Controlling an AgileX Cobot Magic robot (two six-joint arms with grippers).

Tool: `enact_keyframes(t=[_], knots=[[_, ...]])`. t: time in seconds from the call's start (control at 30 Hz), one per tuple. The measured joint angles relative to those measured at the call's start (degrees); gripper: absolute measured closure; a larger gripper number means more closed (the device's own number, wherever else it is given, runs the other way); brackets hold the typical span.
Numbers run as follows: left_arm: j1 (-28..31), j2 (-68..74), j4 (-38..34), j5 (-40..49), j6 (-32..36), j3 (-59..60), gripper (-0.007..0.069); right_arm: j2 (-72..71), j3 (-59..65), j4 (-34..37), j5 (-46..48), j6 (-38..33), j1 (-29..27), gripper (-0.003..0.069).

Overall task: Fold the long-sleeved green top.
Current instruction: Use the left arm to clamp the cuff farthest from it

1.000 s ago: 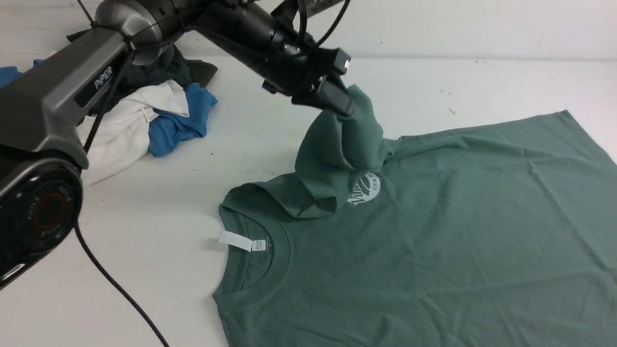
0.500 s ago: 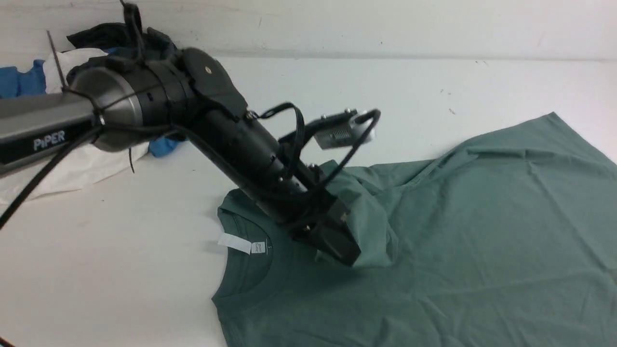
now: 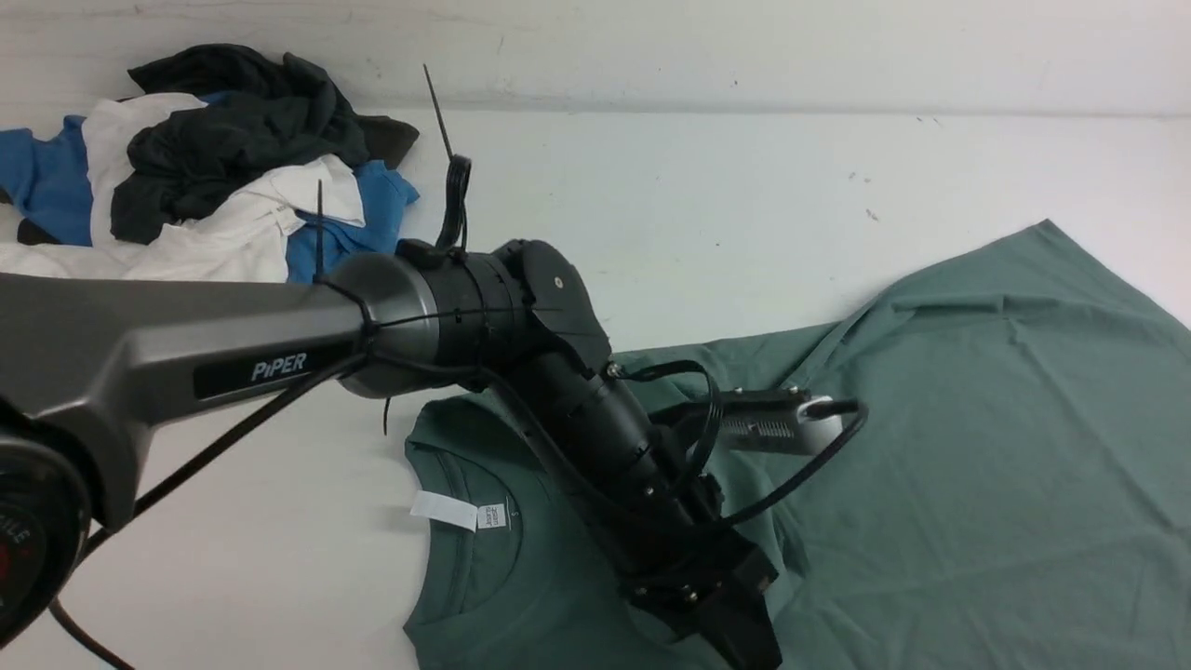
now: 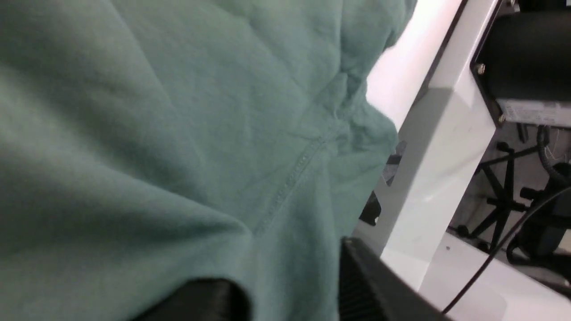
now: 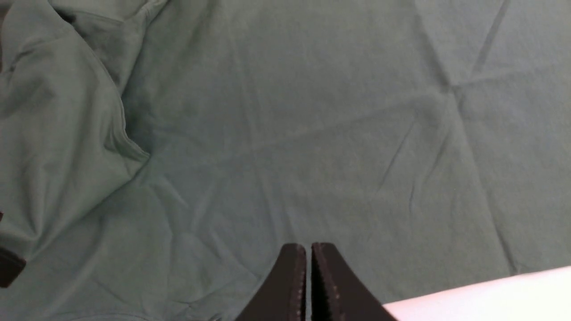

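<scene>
The green long-sleeved top lies spread on the white table, neck hole and white neck tag towards the left. My left gripper is low over the chest at the front view's bottom edge. In the left wrist view its fingers stand well apart, with a fold of the top lying loose between them. The sleeve lies bunched on the top's body. My right gripper is shut and empty well above the flat cloth; the front view does not show it.
A pile of blue, white and black garments sits at the back left of the table. The near table edge and the robot's frame lie just beyond the left gripper. The wrist camera and its cables stick out from the left arm.
My left arm has swung down and towards me, carrying the lifted sleeve over the chest and covering the white print. Its jaws have come apart. The right gripper has not changed.
</scene>
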Motion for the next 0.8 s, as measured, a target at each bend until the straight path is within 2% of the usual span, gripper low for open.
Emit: enact_keyframes(t=[0.07, 0.23, 0.47, 0.6, 0.67, 0.8], knots=[[1.4, 0.0, 0.6, 0.2, -2.0, -3.0, 0.0250, 0.0, 0.0, 0.1, 0.0, 0.0, 0.0, 0.0646], [6.5, -0.1, 3.6, 0.6, -6.1, -10.9, 0.0146, 0.0, 0.0, 0.1, 0.0, 0.0, 0.0, 0.0646], [13.8, -0.1, 8.6, 0.9, -9.1, -16.2, 0.0134, 0.0, 0.0, 0.1, 0.0, 0.0, 0.0, 0.0646], [15.0, 0.8, 11.9, -2.9, -9.0, -16.4, 0.0134, 0.0, 0.0, 0.2, 0.0, 0.0, 0.0, 0.0646], [15.1, 2.3, 13.1, -7.9, -8.7, -16.5, 0.0134, 0.0, 0.0, 0.2, 0.0, 0.0, 0.0, 0.0646], [15.1, 5.2, 13.1, -10.8, -7.5, -16.5, 0.0134, 0.0, 0.0, 0.2, 0.0, 0.0, 0.0, 0.0646]])
